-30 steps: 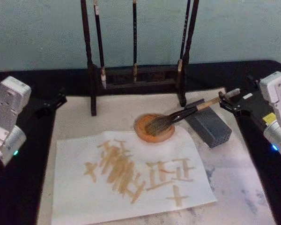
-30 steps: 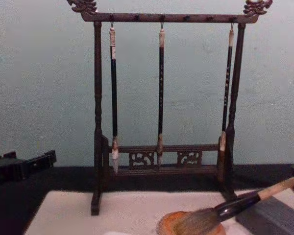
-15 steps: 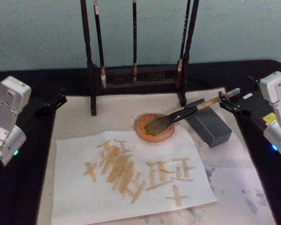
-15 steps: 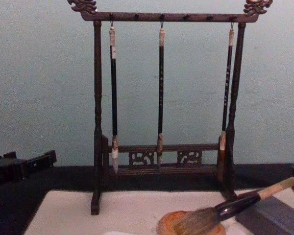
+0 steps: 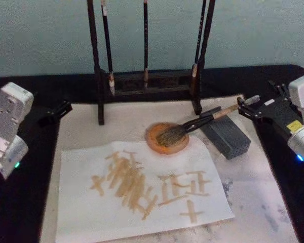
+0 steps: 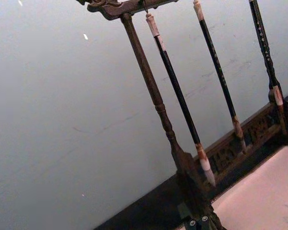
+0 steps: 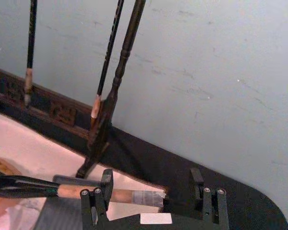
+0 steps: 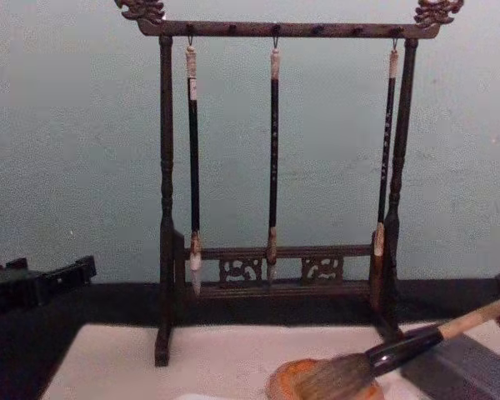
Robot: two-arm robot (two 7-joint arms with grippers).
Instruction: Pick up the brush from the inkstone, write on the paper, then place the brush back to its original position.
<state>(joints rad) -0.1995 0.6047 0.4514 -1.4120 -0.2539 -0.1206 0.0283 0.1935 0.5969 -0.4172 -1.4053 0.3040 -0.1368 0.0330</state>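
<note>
The brush (image 5: 192,124) lies at rest, its bushy bristles on the round orange inkstone (image 5: 157,146) and its tan handle propped across a grey block (image 5: 229,139). My right gripper (image 5: 249,107) is open at the brush's white end. In the right wrist view the end cap of the brush (image 7: 134,195) sits between the spread fingers (image 7: 107,179), and nothing is clamped. The paper (image 5: 91,212), a white sheet with tan strokes on it, lies in front of the inkstone. My left gripper (image 5: 58,111) is parked at the far left, off the mat.
A dark wooden rack (image 5: 147,81) with three thin hanging brushes stands behind the inkstone, close to the brush handle. An off-white mat (image 5: 263,202) lies under the paper, on a black table. The chest view shows the brush (image 8: 404,348) slanting up from the inkstone (image 8: 279,383).
My right gripper has hardly moved, still open at the brush's end. The brush stays on the inkstone and block. The left arm has not moved.
</note>
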